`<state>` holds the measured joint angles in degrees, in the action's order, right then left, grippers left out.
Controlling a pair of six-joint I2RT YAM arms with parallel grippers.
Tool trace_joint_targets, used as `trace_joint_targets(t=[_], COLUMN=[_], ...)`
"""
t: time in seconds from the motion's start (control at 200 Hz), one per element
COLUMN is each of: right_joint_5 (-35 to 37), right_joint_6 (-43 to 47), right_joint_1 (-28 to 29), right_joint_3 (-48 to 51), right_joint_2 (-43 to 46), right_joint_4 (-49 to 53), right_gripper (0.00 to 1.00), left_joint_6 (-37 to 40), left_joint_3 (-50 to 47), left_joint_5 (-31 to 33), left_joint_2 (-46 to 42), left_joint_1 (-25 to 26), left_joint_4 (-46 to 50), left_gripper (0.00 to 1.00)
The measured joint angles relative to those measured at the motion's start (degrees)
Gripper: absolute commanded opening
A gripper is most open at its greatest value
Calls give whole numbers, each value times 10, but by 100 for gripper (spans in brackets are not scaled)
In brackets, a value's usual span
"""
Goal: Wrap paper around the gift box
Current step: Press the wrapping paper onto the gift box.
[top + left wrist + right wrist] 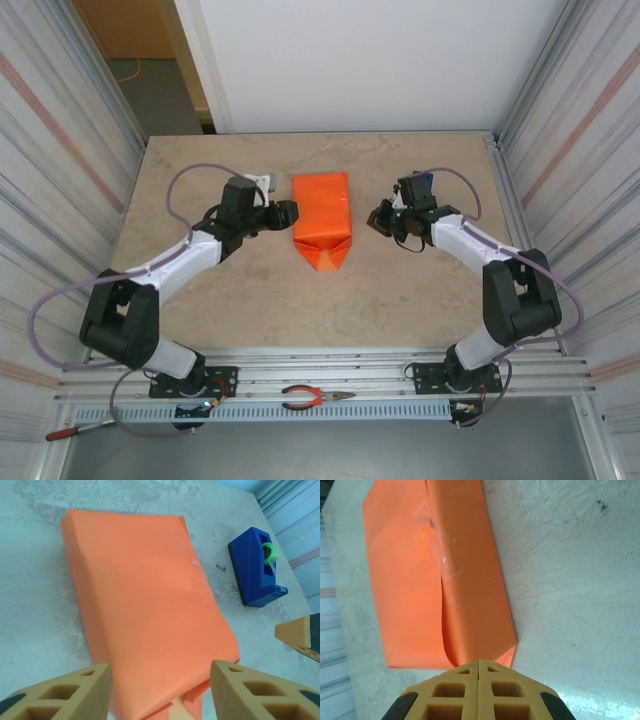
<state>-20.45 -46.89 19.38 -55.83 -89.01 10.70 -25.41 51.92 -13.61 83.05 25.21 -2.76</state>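
we see l gripper (288, 213) agape left of gift box (322, 215), r gripper (479, 670) clenched empty right; tape dispenser (255, 567) farther right.

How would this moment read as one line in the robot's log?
paper: folded, seam taped, near end pointed | left gripper: open, beside paper | right gripper: shut, empty | tape dispenser: untouched

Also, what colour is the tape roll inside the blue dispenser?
Green. The tape roll in the tape dispenser shows best in the left wrist view.
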Motion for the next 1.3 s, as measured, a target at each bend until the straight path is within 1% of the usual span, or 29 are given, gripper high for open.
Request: trace_joint_targets(t=[0.085,0.19,0.261,0.321,0.431,0.591,0.897,1.303], right_joint_5=[-4,-4,-4,-4,-3,1,14,15], right_joint_6=[0,-2,-2,-5,-12,-31,-50,-52], right_joint_1=[14,48,74,93,115,119,119,112], right_joint_3=[23,38,47,54,70,103,109,109], right_joint_2=[6,6,5,0,-17,-41,-57,-59], right_joint_4=[-12,-19,-31,-45,-77,-116,-150,-150], right_gripper=[0,0,0,0,0,0,0,0], left_joint_6=[0,-3,-6,-13,-24,-29,-6,32], left_joint_3=[-31,-70,-93,-108,-115,-115,-101,-63], left_joint_5=[12,32,45,57,75,99,136,159], left_joint_2=[-17,-23,-23,-22,-8,35,84,133], left_joint_1=[20,57,82,101,128,138,139,139], left_joint_4=[5,12,13,12,4,-19,-36,-68], left_gripper=[38,24,18,15,11,9,6,5])
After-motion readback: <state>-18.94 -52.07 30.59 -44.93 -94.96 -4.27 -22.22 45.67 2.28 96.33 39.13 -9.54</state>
